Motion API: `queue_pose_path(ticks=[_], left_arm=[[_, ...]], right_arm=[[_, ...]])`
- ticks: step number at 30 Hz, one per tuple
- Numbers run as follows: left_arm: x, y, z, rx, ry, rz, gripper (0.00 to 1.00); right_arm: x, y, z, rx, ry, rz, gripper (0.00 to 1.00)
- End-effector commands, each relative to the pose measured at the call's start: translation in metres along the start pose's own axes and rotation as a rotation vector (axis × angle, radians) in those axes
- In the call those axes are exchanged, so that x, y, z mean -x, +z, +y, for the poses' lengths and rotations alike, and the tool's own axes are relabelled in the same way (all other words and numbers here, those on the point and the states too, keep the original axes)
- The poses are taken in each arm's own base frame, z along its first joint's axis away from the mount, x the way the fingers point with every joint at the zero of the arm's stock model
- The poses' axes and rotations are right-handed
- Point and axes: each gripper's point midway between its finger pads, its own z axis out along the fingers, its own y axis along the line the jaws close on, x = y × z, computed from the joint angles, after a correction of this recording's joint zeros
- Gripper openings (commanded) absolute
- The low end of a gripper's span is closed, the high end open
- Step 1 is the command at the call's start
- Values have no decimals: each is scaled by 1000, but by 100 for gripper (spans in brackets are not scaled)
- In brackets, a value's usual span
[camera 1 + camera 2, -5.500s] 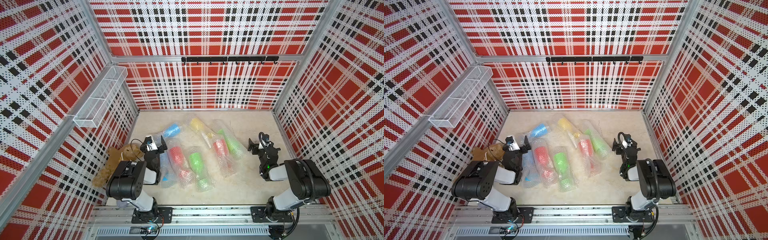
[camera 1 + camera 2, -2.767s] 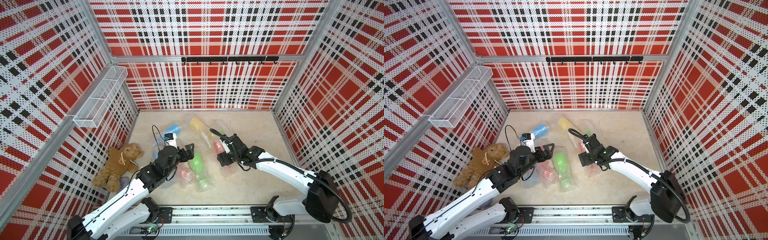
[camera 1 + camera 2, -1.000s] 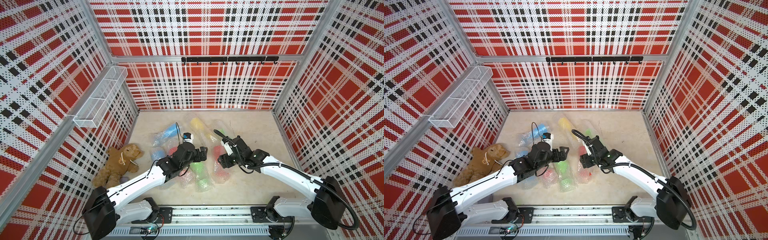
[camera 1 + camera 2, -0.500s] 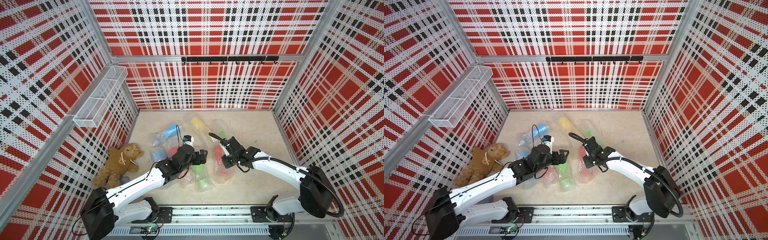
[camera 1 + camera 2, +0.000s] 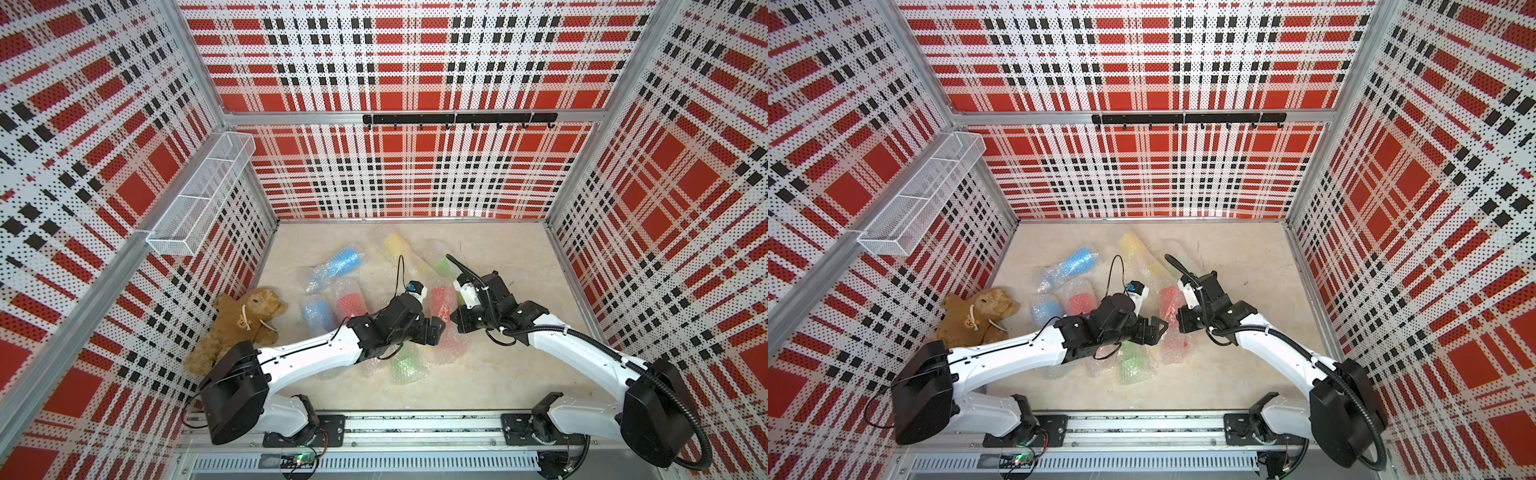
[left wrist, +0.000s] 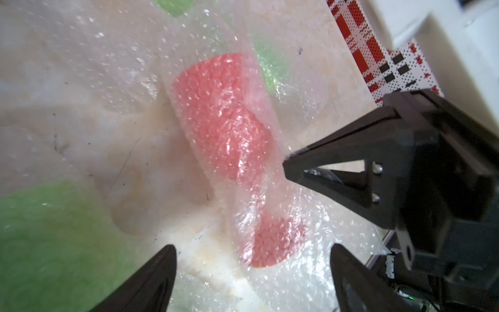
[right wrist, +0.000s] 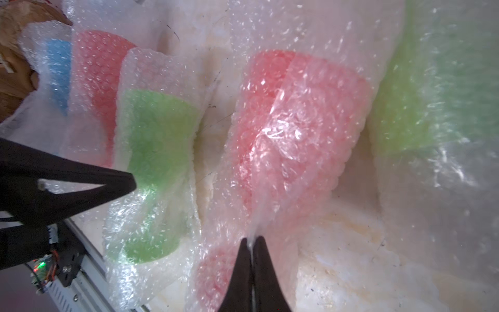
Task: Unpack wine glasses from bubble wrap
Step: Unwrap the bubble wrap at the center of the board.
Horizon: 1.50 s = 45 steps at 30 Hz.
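Tabletop (image 5: 519, 257) in both top views carries the red goblet (image 5: 439, 303), sealed in bubble wrap (image 5: 451, 354), between the two hands. I see the left hand (image 5: 437, 330) over its foot end and the right hand (image 5: 456, 326) just beside its stem.

In the left wrist view, the left hand (image 6: 252, 246) stands wide, fingers straddling the goblet's round foot. I cannot tell whether they touch the wrap.

In the right wrist view, the right hand (image 7: 252, 240) is pinched closed on a raised fold of bubble wrap (image 7: 272, 173) covering the red goblet (image 7: 270, 108). A wrapped green goblet (image 7: 154, 129) lies alongside.
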Motion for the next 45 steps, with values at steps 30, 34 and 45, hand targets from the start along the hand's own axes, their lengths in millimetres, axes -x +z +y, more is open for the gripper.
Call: queue_pose_path(ticks=[30, 34, 45], left_arm=[[-29, 45, 3, 57, 113, 142, 51], [-36, 49, 3, 45, 111, 160, 25], [-19, 22, 41, 76, -80, 50, 0]], right_arm=[[-1, 4, 11, 189, 114, -30, 0], [-2, 4, 9, 179, 118, -32, 0], [-1, -7, -13, 49, 116, -86, 0]])
